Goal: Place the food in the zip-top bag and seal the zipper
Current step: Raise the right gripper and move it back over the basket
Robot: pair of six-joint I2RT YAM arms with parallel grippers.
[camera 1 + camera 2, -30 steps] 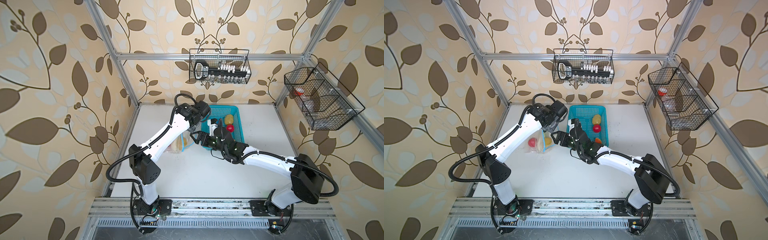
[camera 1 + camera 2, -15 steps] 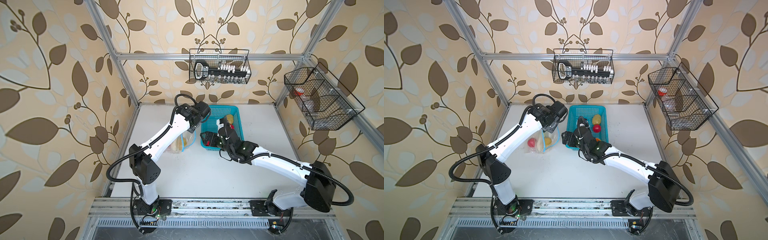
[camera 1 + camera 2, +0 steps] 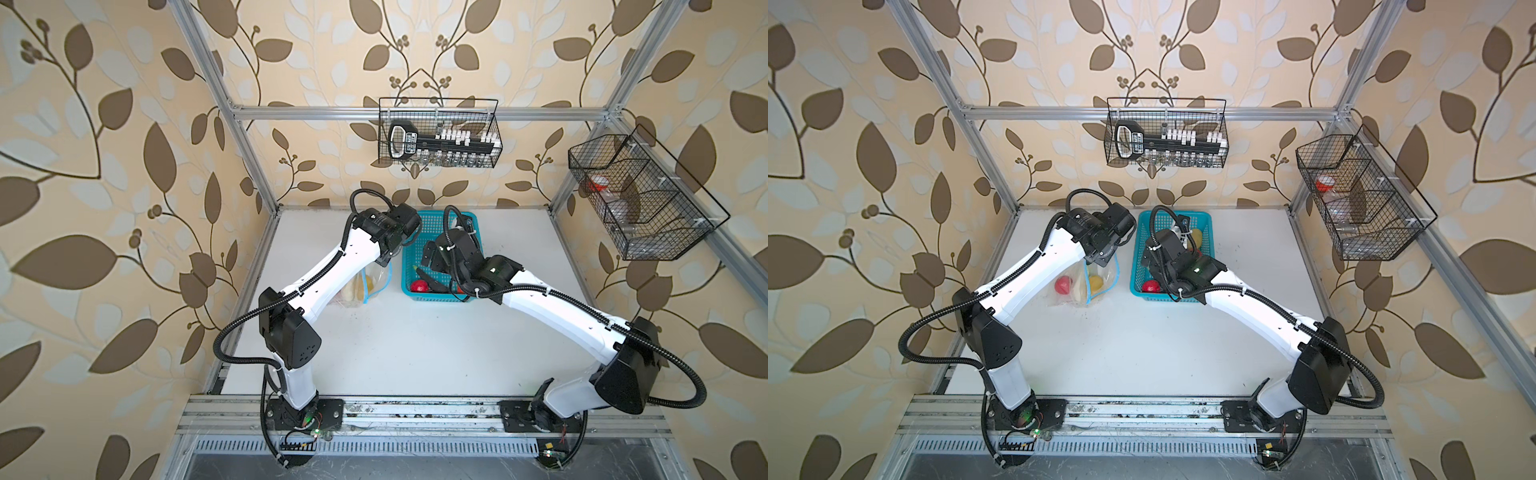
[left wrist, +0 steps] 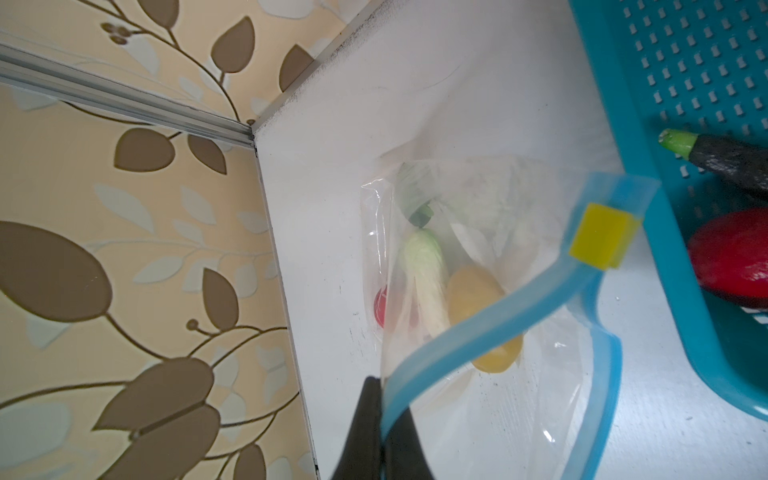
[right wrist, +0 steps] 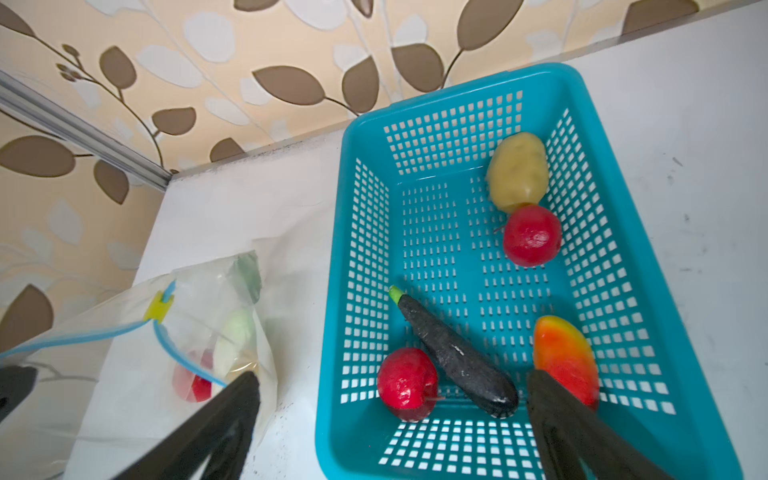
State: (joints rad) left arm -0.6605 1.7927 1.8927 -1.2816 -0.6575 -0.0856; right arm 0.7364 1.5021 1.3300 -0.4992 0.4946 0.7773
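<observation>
L gripper [image 4: 384,399] clamped on zipper [image 4: 478,323]; R gripper [image 5: 392,376] wide, over eggplant [image 5: 453,353] in basket [image 5: 330,332].

I work in a lab test cell: aluminium frame [image 3: 311,113], wallpaper panels [image 3: 104,166] and wire baskets [image 3: 438,160] above a white table [image 3: 415,353].

A turquoise basket [image 3: 430,226] sits on the white table [image 3: 415,353]; wire racks [image 3: 440,133] hang above.

Clear zip-top bag [image 4: 540,407] gaping, zipper [image 4: 478,332] unsealed, part-filled
</observation>
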